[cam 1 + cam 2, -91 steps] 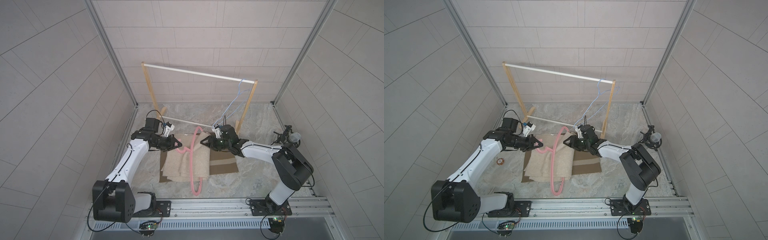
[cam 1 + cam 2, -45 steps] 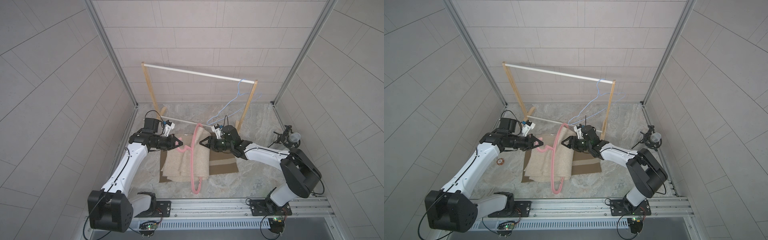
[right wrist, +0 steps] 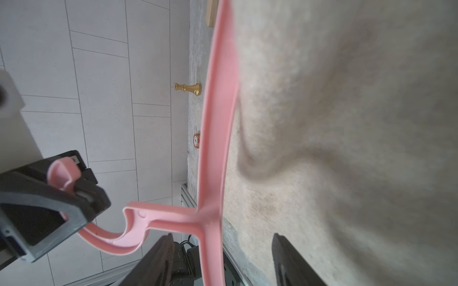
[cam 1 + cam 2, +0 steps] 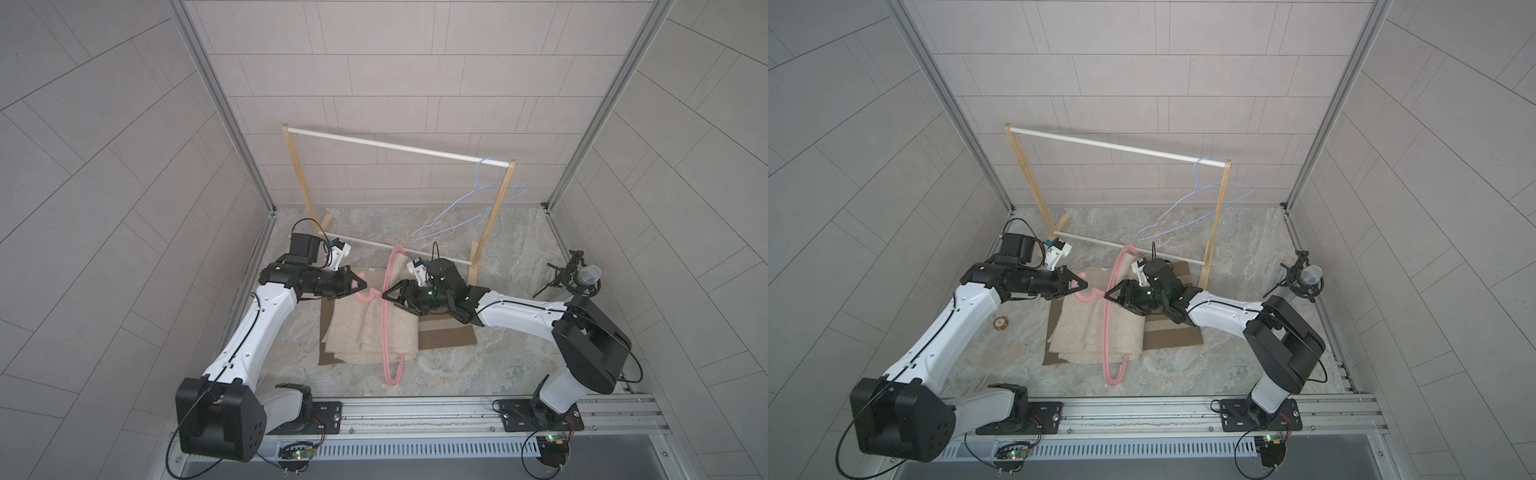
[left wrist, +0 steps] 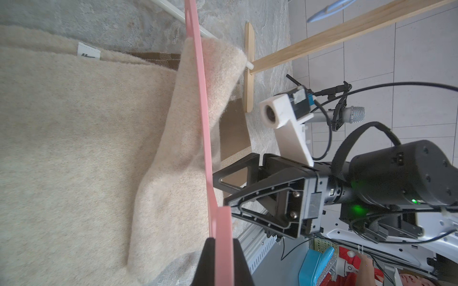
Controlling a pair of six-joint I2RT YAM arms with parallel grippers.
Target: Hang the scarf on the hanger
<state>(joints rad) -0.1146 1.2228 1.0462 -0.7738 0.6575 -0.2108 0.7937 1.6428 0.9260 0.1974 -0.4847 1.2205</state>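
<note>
Left wrist view shows the pink plastic hanger [image 5: 205, 128] standing on edge across the beige woolly scarf [image 5: 74, 148], with its hook clamped tight in the left jaws. One fold of the scarf rises against the hanger's long bar. In a top view the rest of the scarf lies folded on the marble-patterned tabletop [image 4: 519, 257], partly over a brown cardboard sheet [image 4: 449, 336]. The right jaws stand apart, straddling the hanger's bar beside that raised fold and clamping nothing.

Robot lab test cell: grey panel walls [image 4: 395, 62], aluminium corner posts [image 4: 221, 104], arms [image 4: 257, 332] bolted to rail [image 4: 415, 411], microphone [image 4: 589, 275]
</note>
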